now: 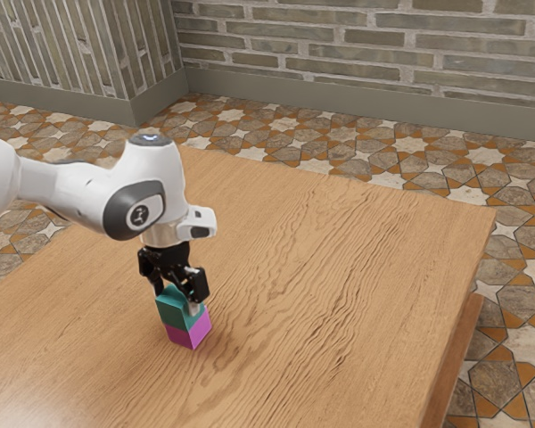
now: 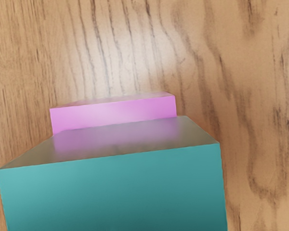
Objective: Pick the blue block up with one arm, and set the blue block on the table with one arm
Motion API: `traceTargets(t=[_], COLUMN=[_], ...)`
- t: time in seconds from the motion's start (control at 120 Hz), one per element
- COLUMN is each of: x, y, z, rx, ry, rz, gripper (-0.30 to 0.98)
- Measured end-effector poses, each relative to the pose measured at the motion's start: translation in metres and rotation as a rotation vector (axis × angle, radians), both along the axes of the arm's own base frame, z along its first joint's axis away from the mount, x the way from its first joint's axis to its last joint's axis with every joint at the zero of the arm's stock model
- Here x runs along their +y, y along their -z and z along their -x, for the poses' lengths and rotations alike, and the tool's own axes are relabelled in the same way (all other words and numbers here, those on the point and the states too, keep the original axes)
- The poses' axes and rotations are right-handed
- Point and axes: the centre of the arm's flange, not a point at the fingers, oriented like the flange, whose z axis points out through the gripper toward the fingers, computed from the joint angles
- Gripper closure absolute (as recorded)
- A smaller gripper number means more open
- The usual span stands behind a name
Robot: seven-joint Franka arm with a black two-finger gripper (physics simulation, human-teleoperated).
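The black gripper [image 1: 176, 297] points down in the exterior view, with a finger against each of two opposite sides of the teal-blue block [image 1: 175, 308], shut on it. Directly beneath the blue block is a magenta block [image 1: 188, 333], which stands on the table [image 1: 339, 267]. In the wrist view, the blue block [image 2: 115, 187] is large at the lower edge. A strip of the magenta block [image 2: 115, 112] juts out past one side of it. The two blocks are not quite lined up, and I cannot tell whether they touch.
Bare wood of the table [image 2: 260, 72] surrounds the two blocks. The table's edge lies toward the exterior view's right, with a patterned tile floor [image 1: 522, 294] beyond. A brick wall [image 1: 366, 45] stands in the background.
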Motion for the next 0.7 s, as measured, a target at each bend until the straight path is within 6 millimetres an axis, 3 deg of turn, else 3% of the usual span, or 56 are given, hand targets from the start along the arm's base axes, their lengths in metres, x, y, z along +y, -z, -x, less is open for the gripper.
traceTargets(t=[0.175,0.342,0.508,0.608,0.7], x=[0.001,0.001,0.0,-0.008,-0.029], y=[0.007,0.005,0.002,-0.027,-0.055], z=[-0.002,-0.003,-0.003,-0.019,-0.035], rx=[0.0,-0.009,-0.017,-0.072,-0.115], ry=[-0.001,-0.001,0.002,0.015,0.051], rz=[0.002,0.003,-0.001,-0.001,0.002], gripper=[0.01,0.23,0.3,0.36,0.38])
